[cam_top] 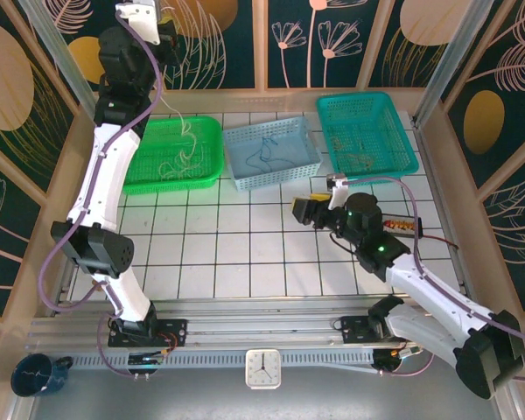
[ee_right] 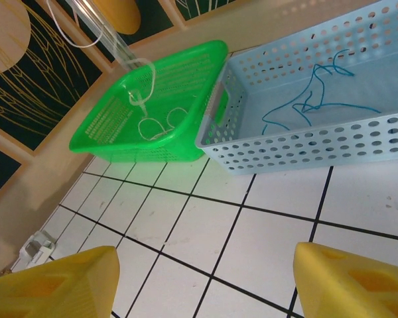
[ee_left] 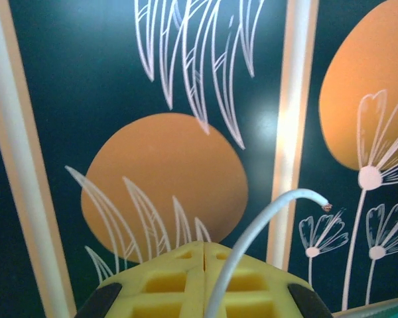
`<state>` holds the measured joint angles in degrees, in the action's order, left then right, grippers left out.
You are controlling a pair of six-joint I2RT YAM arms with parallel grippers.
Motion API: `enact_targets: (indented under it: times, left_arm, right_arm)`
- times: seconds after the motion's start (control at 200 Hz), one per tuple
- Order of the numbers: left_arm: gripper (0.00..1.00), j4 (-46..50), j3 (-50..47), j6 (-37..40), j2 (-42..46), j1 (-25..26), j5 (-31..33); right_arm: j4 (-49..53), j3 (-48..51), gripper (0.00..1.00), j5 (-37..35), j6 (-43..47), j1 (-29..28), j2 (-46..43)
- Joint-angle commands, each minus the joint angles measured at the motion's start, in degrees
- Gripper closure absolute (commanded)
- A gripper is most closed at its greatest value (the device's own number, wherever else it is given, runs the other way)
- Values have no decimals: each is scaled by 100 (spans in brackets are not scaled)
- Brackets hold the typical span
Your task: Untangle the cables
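Whitish cables (cam_top: 184, 159) lie in loose loops on the floor of the green basket (cam_top: 171, 184), far left of the white tiled surface (cam_top: 245, 254). One whitish strand (ee_left: 265, 212) is lifted clear of the pile. It hangs from high above down into the green basket, its lower part meeting the loops there. The left end effector (ee_left: 204, 246) is clenched on this strand, yellow fingers pressed together with no gap. The strand comes out between them and arcs up and to the right, ending in a bare coppery tip in front of the dark floral wall panel (ee_left: 86, 99). The left arm is stretched up and back, with the wrist above the basket's far-left corner. Blue cables (ee_right: 305, 103) sit loosely tangled in the light-blue basket (ee_right: 305, 149), just beside the green one, rims nearly touching. Yellow-tan cables (cam_top: 354, 149) are scattered in the teal basket (cam_top: 376, 169), furthest right. The right end effector (ee_right: 205, 252) is released, its yellow fingers wide apart with only bare tile between them. It hovers well above the surface, near side of the light-blue basket, pointing toward the green and light-blue baskets. A small white clock (cam_top: 262, 368) sits at the near edge between the arm bases.
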<state>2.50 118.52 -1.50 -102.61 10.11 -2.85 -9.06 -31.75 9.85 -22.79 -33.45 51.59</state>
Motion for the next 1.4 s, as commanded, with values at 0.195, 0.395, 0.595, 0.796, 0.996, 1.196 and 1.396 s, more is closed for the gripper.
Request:
enact_targets:
  times: [0.195, 0.395, 0.595, 0.796, 0.996, 1.196, 1.396]
  left_arm:
    - [100, -756, -981, 54, 97, -401, 23]
    - [100, -1758, -2845, -255, 603, -469, -167]
    - [100, -2564, -4476, -869, 911, -477, -454]
    - [100, -2704, -5129, -1098, 953, -477, -596]
    - [95, -2647, -5412, -1102, 979, -484, -502]
    - [14, -2451, -5454, -1191, 975, -485, -202]
    - [1, -2008, -5019, -1265, 1138, -493, -262]
  right_arm:
    - [229, -148, 30, -101, 115, 46, -101]
    - [207, -104, 30, -115, 82, 45, -84]
    - [241, -86, 30, -174, 14, 58, -97]
    - [281, -29, 30, -287, -31, 60, -200]
    - [347, -40, 30, -377, 5, 67, -269]
    - [486, -127, 30, -405, 85, 124, -325]
    - [773, -291, 24, -596, 177, 174, -481]
